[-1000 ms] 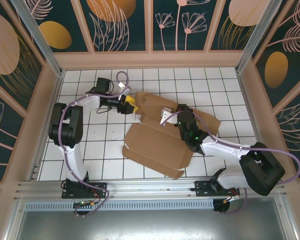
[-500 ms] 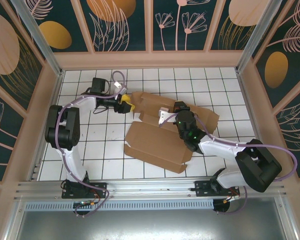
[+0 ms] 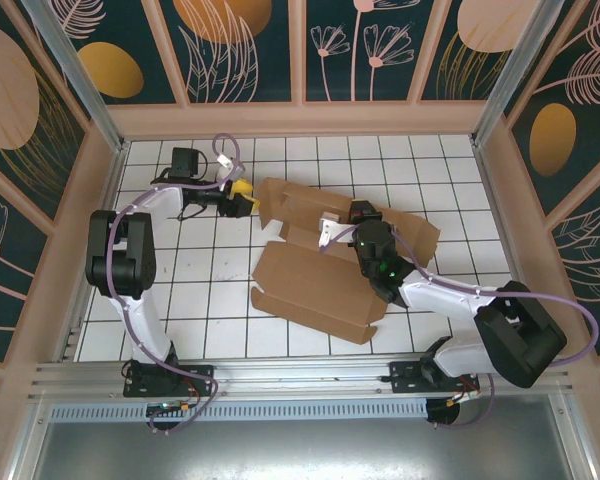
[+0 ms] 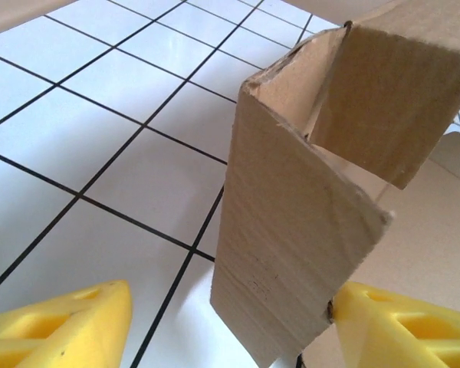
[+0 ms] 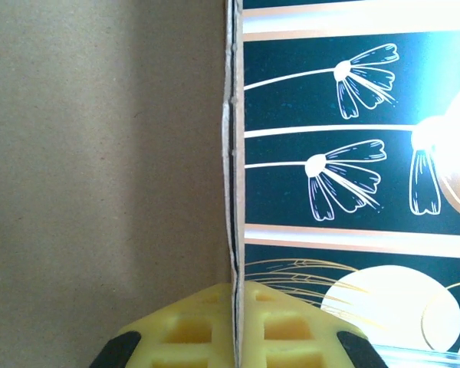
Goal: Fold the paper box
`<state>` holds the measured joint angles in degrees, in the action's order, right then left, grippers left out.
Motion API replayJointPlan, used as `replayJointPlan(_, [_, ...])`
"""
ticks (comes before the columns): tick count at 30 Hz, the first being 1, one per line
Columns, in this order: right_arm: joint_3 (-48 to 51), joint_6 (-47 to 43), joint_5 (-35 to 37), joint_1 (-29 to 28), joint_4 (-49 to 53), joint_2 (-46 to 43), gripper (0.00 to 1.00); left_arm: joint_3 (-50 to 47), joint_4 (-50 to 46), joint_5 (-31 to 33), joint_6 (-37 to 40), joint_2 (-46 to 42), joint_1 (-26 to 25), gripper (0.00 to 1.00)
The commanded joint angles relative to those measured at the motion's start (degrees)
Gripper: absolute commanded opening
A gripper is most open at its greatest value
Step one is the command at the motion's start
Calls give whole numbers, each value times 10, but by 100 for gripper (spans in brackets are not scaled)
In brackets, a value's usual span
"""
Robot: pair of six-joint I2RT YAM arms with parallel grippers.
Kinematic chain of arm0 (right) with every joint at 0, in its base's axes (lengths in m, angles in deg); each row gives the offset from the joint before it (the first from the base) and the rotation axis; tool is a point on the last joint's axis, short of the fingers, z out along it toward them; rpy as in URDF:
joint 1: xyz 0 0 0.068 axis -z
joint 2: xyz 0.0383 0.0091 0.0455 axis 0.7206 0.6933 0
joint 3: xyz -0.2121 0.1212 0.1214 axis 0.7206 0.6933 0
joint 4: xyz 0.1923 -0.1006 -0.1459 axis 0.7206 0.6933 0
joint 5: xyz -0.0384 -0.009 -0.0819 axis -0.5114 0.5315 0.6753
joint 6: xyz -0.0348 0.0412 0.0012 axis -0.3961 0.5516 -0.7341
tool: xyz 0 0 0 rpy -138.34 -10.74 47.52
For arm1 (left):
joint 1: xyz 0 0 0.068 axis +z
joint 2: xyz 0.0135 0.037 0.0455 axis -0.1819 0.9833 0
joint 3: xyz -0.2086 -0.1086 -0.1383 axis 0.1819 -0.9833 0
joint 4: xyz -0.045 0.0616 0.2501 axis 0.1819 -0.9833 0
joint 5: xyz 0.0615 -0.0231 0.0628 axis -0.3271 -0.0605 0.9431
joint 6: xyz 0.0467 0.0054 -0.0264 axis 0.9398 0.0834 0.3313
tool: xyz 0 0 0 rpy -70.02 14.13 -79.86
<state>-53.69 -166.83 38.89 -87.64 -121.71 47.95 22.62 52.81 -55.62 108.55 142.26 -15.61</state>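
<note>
Right, from the near edge of the counter [image 3: 180,290] outward: the paper box [image 3: 315,290] lay half-opened across the middle. Its big flat panel sat closest to the arm bases, and its long axis ran roughly left to right, a little skewed.

Just past that panel, the right hand [image 3: 330,230] sat over the box's centre, reaching in from the near-right corner. On the right wrist camera its yellow pads [image 5: 284,330] were pressed together on either side of a thin cardboard edge. So it was clamped on a raised wall of the box, pinning the middle.

Further back, toward the far-left corner of the counter, the left hand [image 3: 240,192] sat level just beside the box's far-left end. Its yellow fingers [image 4: 61,322] were spread wide and gripped nothing. The corner flap [image 4: 291,230] stood upright at the mouth of that gap, folded into a vee. Its lower edge looked to be touching the right-side finger, though I couldn't be sure of contact.

That was the relation to watch. The flap lay straight ahead of the left hand, on the side toward the box's centre. The left hand was plainly the nearer one, while the right was well apart and already busy. My read: the flap was the left hand's job, to be closed on or nudged inward while the right steadied the wall.
</note>
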Motion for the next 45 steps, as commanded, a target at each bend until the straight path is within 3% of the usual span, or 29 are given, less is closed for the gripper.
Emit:
replayJointPlan(1, [-2, -4, 5, 7, -11, -19, 0, -25, -4, -100, 49, -41, 27, 76])
replayJointPlan(3, [-2, -3, 5, 10, -9, -20, 0, -44, 16, -153, 39, -59, 55, 77])
replayJointPlan(8, [-3, -8, 7, 11, -14, -18, 0, -64, 81, -59, -33, -63, 59, 76])
replayJointPlan(13, [-4, -7, 13, 5, -18, -13, 0, -23, 66, -29, -54, -20, 55, 71])
replayJointPlan(22, [-9, -4, 15, 2, -15, -6, 0, 101, -56, 22, 75, 58, -7, 70])
replayJointPlan(30, [-6, -1, 14, 2, -9, -8, 0, 225, -218, -15, 190, 137, -42, 68])
replayJointPlan(34, [-6, 2, 14, 5, -7, -6, 0, 226, -259, -32, 227, 133, -51, 68])
replayJointPlan(45, [-20, 6, 20, 3, -7, 18, 0, 211, -255, -47, 233, 128, -54, 65])
